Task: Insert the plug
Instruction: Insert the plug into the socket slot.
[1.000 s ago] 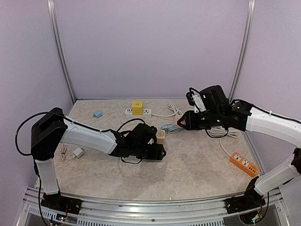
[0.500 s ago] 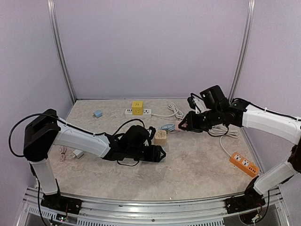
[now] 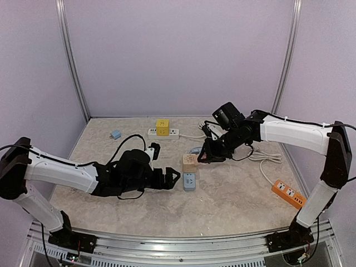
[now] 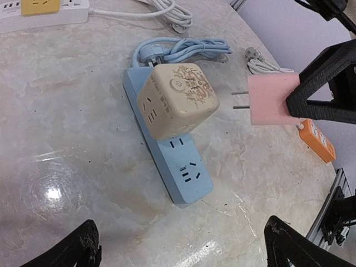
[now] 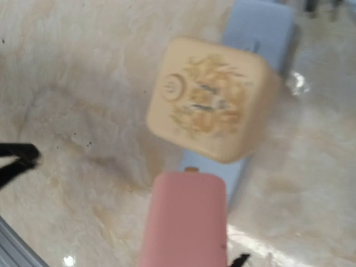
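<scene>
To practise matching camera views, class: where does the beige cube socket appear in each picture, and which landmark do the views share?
Top external: cube at mid-table, centre of picture.
Left wrist: cube upper centre, left of the pink plug.
Right wrist: cube centre, above the pink plug.
Shared landmark: blue strip under the cube.

The table top (image 4: 67,139) shines like glossy marble-patterned stone, the blue power strip (image 4: 186,175) is smooth plastic, the beige cube socket (image 4: 178,100) matt printed plastic, and the pink plug (image 4: 270,100) matt plastic with bright metal prongs.
</scene>
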Controlling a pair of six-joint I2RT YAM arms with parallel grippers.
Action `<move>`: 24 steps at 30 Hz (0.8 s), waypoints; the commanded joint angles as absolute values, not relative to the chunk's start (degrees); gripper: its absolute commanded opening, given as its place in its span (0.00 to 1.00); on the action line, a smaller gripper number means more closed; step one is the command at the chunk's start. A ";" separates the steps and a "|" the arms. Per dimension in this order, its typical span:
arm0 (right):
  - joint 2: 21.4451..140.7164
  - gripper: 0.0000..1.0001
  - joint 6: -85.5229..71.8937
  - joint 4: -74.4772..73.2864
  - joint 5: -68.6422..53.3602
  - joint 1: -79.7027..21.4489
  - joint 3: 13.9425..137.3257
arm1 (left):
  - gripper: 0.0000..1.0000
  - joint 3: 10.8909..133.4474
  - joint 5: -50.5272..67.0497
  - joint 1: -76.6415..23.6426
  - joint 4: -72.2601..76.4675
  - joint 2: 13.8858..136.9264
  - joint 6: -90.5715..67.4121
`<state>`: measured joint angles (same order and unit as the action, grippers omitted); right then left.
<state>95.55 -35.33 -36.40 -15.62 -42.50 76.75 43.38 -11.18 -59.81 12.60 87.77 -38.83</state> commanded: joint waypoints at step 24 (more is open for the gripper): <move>109.21 0.00 -46.18 -45.31 -13.99 -50.18 86.60 | 0.99 31.09 -36.72 -61.29 8.34 67.00 -39.28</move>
